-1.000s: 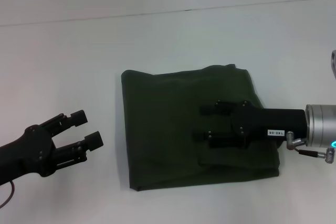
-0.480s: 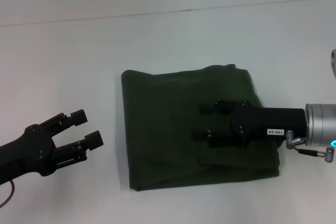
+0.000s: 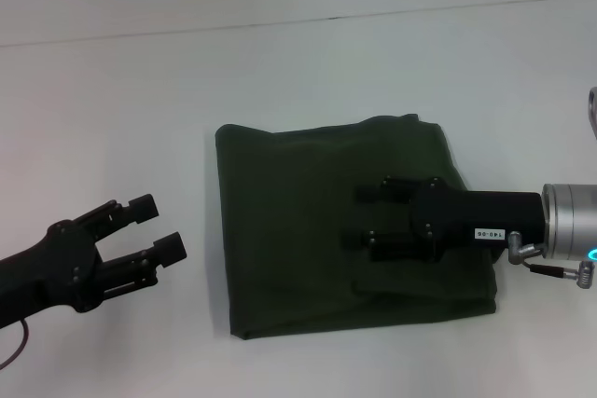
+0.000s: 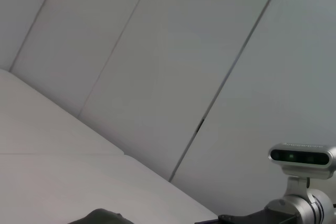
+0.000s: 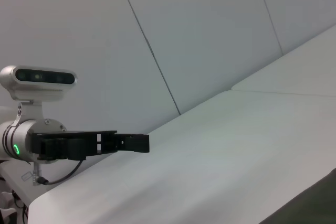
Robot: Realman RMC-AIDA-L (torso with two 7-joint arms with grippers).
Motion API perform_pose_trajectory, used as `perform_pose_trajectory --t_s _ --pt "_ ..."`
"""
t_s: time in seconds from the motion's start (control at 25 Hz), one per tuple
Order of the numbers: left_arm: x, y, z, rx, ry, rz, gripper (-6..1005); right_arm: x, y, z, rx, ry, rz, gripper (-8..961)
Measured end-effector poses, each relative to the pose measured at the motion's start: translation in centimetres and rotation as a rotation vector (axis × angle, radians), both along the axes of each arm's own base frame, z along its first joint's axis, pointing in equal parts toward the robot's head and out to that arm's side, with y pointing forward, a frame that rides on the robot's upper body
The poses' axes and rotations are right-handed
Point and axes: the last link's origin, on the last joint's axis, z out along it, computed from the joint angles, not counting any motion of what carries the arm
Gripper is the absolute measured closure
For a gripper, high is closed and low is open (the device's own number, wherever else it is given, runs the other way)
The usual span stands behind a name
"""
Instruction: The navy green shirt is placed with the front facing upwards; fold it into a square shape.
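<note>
I am looking down at the white table point(image 3: 112, 100) from the head camera. The navy green shirt point(image 3: 298, 230) is lying flat in the middle of it, already folded into a shape close to a square. Only plain green cloth is showing on top. Its near right edge is showing a second layer peeking out underneath.

My right gripper point(image 3: 362, 218) is reaching in from the right and is sitting over the right half of the shirt. Its two black fingers are spread apart, one farther from me and one nearer, with green cloth showing between them. I cannot tell if they are touching the cloth.

My left gripper point(image 3: 159, 227) is waiting over the bare table, left of the shirt and apart from it. Its fingers are spread too, and nothing is between them.

In the left wrist camera I am seeing a small bit of the shirt at the bottom edge. In the right wrist camera I am seeing the left gripper far off.
</note>
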Motion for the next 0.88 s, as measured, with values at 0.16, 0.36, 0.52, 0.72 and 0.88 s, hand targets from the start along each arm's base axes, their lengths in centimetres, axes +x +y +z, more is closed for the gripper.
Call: perform_pose_trajectory --t_s 0.16,0.36,0.52,0.72,0.88 --pt "0.01 -0.01 -0.02 -0.002 0.000 0.000 82 0.00 0.05 -0.05 0.000 -0.004 0.001 54" --pt "0.00 -0.02 -0.02 -0.002 0.001 0.000 82 0.03 0.07 -0.10 -0.001 -0.009 0.000 54" --pt "0.00 -0.01 -0.02 -0.002 0.001 0.000 82 0.05 0.05 -0.12 -0.003 -0.011 0.000 54" --pt "0.03 0.02 -0.02 -0.002 0.001 -0.001 82 0.08 0.01 -0.18 -0.004 -0.009 -0.004 54" --pt "0.03 0.02 -0.02 -0.002 0.001 -0.002 82 0.13 0.02 -0.26 -0.005 -0.011 -0.008 54"
